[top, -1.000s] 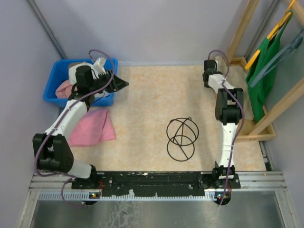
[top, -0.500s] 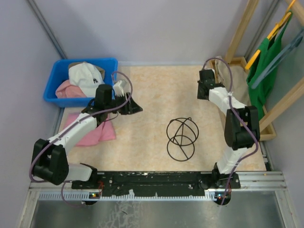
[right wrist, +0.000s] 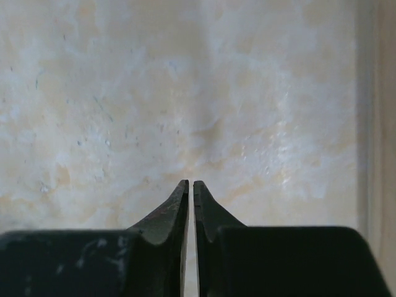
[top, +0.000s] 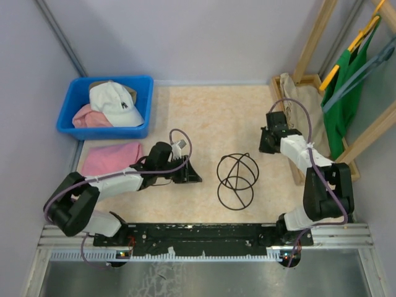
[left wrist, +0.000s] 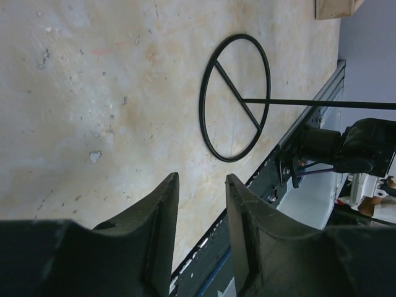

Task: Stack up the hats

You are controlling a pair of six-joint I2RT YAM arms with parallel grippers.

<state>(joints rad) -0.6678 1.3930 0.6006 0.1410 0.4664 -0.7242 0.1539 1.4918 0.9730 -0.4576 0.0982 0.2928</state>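
A white cap point(top: 116, 103) lies on top in the blue bin point(top: 143, 85) at the far left. A pink cap point(top: 86, 118) shows under it and a tan edge point(top: 96, 83) behind it. No black cap is in view. My left gripper point(top: 192, 175) is low over the table's near middle, far from the bin. In the left wrist view it point(left wrist: 201, 179) is open and empty. My right gripper point(top: 265, 143) is at the right of the table. In the right wrist view it point(right wrist: 190, 184) is shut on nothing, over bare tabletop.
A flat pink cloth point(top: 111, 158) lies behind my left arm. A black wire frame point(top: 236, 180) sits between the grippers and also shows in the left wrist view point(left wrist: 237, 97). A beige garment point(top: 302, 104) and a wooden rack with green clothing point(top: 345, 80) stand at the right.
My left arm has swung from over the blue bin down to the near middle of the table, uncovering the white cap. My right arm has pulled back from the far right corner toward me.
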